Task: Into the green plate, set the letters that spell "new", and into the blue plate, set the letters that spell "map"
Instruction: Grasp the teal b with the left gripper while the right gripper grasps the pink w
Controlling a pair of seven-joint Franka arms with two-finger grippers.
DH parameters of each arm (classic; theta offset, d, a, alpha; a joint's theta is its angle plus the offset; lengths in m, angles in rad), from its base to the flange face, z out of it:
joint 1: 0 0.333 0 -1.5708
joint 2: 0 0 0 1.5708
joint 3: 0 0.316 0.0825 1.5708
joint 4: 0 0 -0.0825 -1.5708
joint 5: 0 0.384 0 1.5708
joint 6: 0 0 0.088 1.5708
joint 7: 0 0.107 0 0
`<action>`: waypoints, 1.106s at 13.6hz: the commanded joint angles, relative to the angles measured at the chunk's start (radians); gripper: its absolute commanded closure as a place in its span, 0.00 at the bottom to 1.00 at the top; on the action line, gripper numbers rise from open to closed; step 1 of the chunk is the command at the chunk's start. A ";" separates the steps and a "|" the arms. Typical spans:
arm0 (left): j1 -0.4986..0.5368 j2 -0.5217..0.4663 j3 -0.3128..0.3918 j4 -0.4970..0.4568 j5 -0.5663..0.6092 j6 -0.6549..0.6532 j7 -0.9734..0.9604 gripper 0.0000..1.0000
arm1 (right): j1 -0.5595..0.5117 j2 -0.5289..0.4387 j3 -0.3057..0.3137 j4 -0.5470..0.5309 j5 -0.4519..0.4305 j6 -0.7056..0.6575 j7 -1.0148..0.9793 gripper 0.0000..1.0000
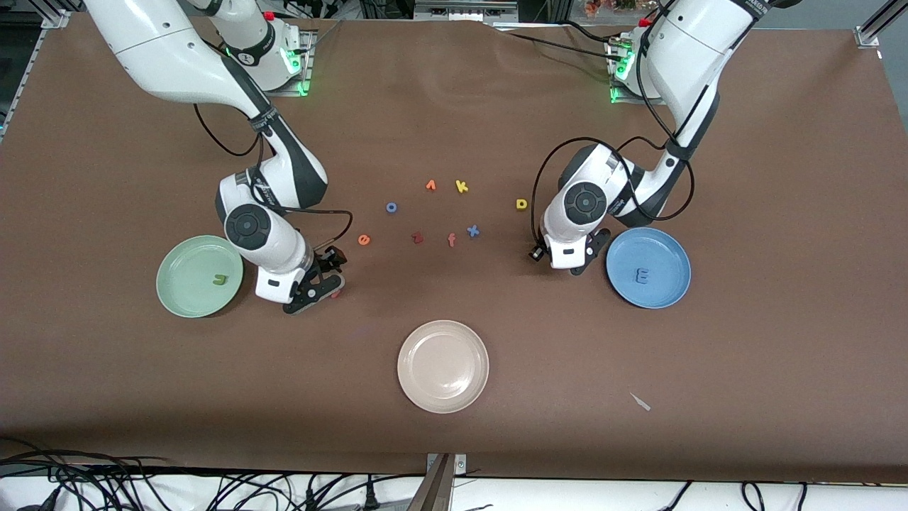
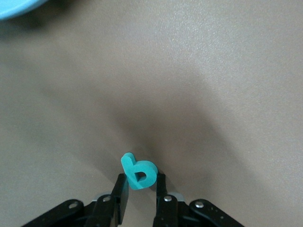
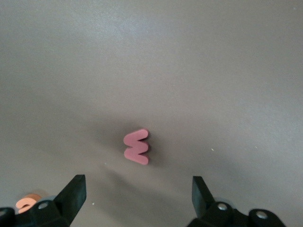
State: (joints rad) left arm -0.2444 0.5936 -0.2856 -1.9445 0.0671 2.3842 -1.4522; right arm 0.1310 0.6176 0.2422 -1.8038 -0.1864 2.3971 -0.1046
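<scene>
Brown matting covers the table (image 1: 454, 440), with small foam letters scattered near its middle. Being light, soft and thin, each is best pinched by its side edges with little force. The teal a (image 2: 138, 172) is clamped in the left gripper (image 2: 140, 195), held low just beside the blue plate (image 1: 674, 245). The right gripper (image 3: 137, 189) is spread wide, poised over the pinkish-red w (image 3: 137, 147) beside the green plate (image 1: 177, 273).

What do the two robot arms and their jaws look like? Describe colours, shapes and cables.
Both arms have glossy white rounded shells with dark grey joints and round caps. Loose black cables loop beside them. Green lights glow at the bases. The left gripper and right gripper are black, with flat-sided jaws.
</scene>
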 commanded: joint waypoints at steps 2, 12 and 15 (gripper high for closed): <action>0.001 -0.029 0.008 -0.011 0.002 -0.005 -0.007 0.91 | 0.010 0.040 -0.006 0.009 -0.028 0.062 0.014 0.04; 0.121 -0.104 0.009 0.093 0.178 -0.319 0.255 0.91 | 0.009 0.086 -0.006 0.029 -0.028 0.074 0.013 0.43; 0.207 -0.110 0.002 0.081 0.177 -0.336 0.410 0.90 | 0.010 0.088 -0.006 0.029 -0.025 0.074 0.013 0.54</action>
State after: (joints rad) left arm -0.0835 0.5062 -0.2706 -1.8479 0.2222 2.0676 -1.1279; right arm 0.1335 0.6849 0.2396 -1.7922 -0.1976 2.4651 -0.1048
